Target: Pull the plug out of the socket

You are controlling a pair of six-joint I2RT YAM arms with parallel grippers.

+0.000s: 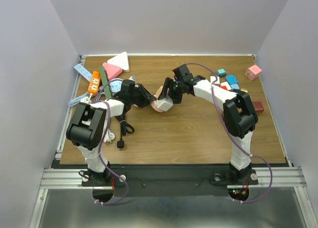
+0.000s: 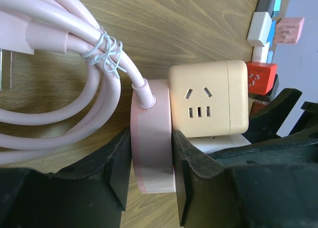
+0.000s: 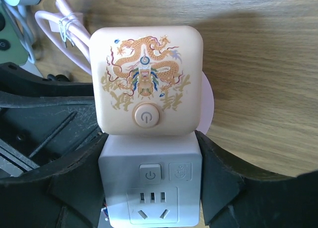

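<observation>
A round pink socket (image 2: 151,138) with a coiled pink cable (image 2: 59,104) sits flat against the side of a beige cube socket (image 2: 208,99). My left gripper (image 2: 151,176) is shut on the pink socket, one finger on each flat face. In the right wrist view the beige cube (image 3: 146,79) shows a dragon print and a power button, and it is joined to a white cube socket (image 3: 151,183). My right gripper (image 3: 151,188) is shut on the white cube. In the top view the left gripper (image 1: 146,100) and right gripper (image 1: 169,96) meet at the cubes (image 1: 160,105) mid-table.
Power strips (image 1: 94,81) and white and pink triangular sockets (image 1: 120,61) lie at the back left. Several coloured cube adapters (image 1: 228,81) and a pink cube (image 1: 254,72) sit at the back right. A black cable with plug (image 1: 120,143) lies near the left arm.
</observation>
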